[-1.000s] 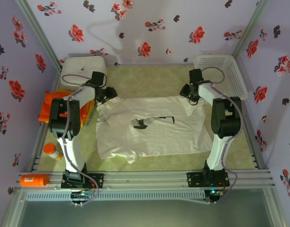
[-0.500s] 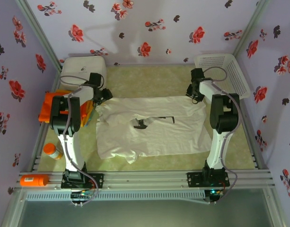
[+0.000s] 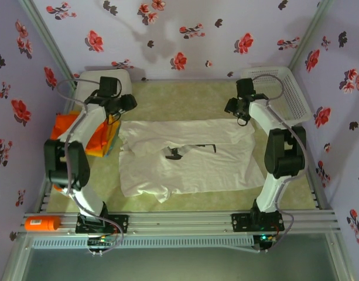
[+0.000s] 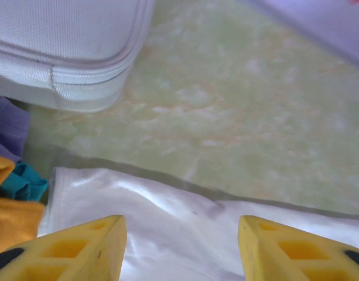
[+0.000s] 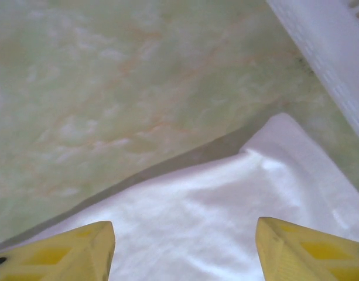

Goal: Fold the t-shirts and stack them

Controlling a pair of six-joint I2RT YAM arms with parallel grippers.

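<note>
Plainly, the left end effector [image 4: 180, 225] and right end effector [image 5: 185, 229] were held open, empty; the orange t-shirt [image 3: 61, 126] was partly hidden by an arm [image 3: 85, 126].

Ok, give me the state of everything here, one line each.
off-white t-shirt, partly folded, far side over toward the middle
orange t-shirt, folded, at left
left gripper, open, above the off-white shirt's edge
right gripper, open, above its corner
white box, closed
mesh basket, nothing seen inside

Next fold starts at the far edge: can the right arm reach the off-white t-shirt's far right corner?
Likely yes: the right end effector hangs open over the off-white t-shirt near that corner, nothing between; the mesh basket stands aside.
</note>
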